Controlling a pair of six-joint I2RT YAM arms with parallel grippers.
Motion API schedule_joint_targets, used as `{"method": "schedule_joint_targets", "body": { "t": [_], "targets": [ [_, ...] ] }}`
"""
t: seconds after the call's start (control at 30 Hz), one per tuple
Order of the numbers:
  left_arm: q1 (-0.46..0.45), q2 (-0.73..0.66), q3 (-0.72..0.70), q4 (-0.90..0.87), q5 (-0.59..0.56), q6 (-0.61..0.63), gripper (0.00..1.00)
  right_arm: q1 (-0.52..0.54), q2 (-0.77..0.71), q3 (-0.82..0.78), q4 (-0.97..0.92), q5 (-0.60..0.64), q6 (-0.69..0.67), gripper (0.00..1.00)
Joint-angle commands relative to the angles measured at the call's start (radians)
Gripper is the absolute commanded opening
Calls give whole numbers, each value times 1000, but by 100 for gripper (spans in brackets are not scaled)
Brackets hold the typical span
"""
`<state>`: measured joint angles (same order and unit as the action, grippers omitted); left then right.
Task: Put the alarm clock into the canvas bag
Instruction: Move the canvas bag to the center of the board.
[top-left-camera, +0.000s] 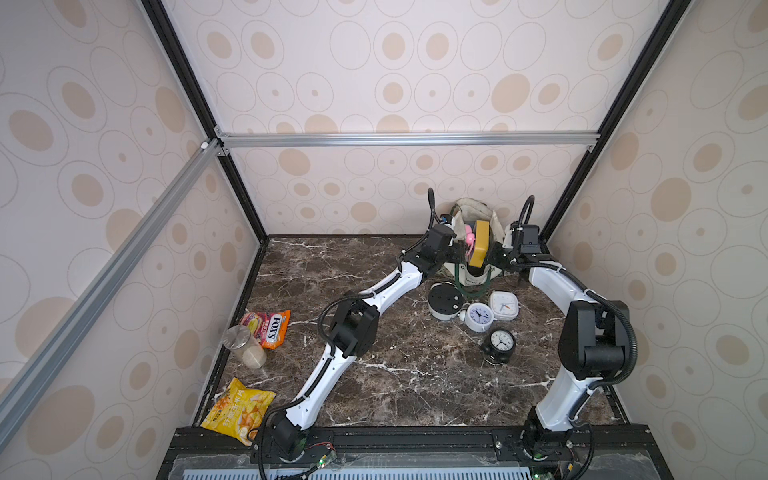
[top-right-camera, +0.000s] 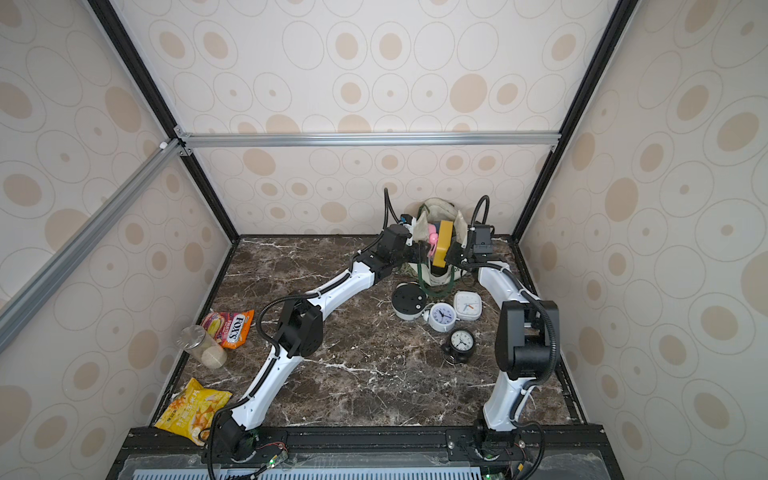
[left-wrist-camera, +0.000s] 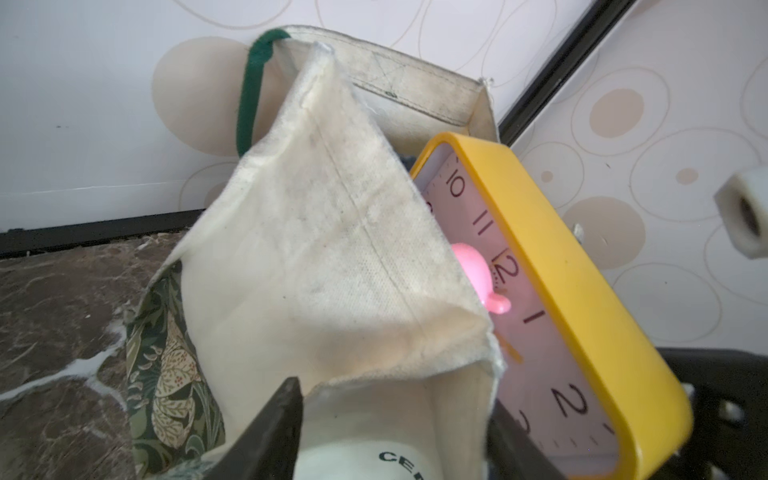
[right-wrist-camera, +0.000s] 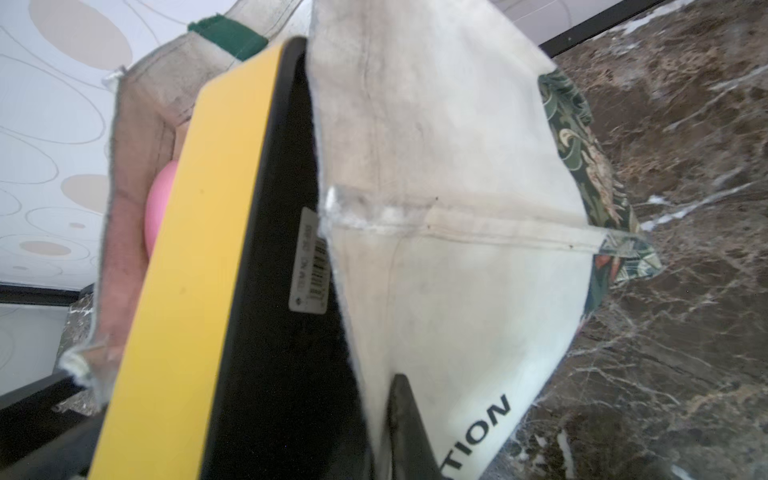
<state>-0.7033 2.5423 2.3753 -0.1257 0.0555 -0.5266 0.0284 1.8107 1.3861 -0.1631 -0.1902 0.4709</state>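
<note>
right pincer is pressed together on the rim of the canvas bag; left pincer straddles the opposite rim, grip unclear, likely keeping the mouth wide. between them the yellow alarm clock stands half inside.

The canvas bag was coarse woven cloth, matt and lightly soiled; the yellow clock had a smooth, semi-gloss plastic case; the table was polished, marble-patterned; the snack packet was glossy film; the frame rail was bare brushed metal.

Yellow clock and pink object crowd the canvas bag mouth.
</note>
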Motion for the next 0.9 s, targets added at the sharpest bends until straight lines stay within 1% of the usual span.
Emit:
{"method": "schedule_joint_targets", "body": {
  "t": [0.0,0.1,0.2,0.27,0.37,0.43,0.57,0.63,0.7,0.73,0.8,0.87],
  "targets": [
    [12,-39,-12,-54,-89,13,43,22,-3,-21,36,-77,11,0],
    [21,-28,10,-88,-103,4,22,22,-13,-26,28,-74,10,0],
    [31,-35,8,-113,-108,-2,7,22,-40,-46,36,-29,5,0],
    [41,-58,-18,-108,-95,-14,0,20,-51,-44,26,0,0,0],
    [60,-113,-81,-79,-62,-32,0,17,-75,-48,20,40,0,0],
    [69,-149,-116,-81,-89,-26,0,16,-97,-54,24,66,-1,0],
    [89,-231,-173,-122,-227,-6,0,16,-160,-73,43,127,-3,0],
    [104,-278,-218,-110,-257,1,0,17,-188,-76,51,136,-5,0],
    [124,-325,-281,-53,-233,8,0,18,-193,-63,59,119,-3,0],
    [133,-335,-290,-42,-221,9,0,19,-189,-48,59,109,-1,0],
    [150,-340,-264,-55,-206,22,0,23,-187,-23,52,100,10,0],
    [163,-342,-234,-73,-213,43,0,38,-202,-31,89,106,12,0]
  ]
}}
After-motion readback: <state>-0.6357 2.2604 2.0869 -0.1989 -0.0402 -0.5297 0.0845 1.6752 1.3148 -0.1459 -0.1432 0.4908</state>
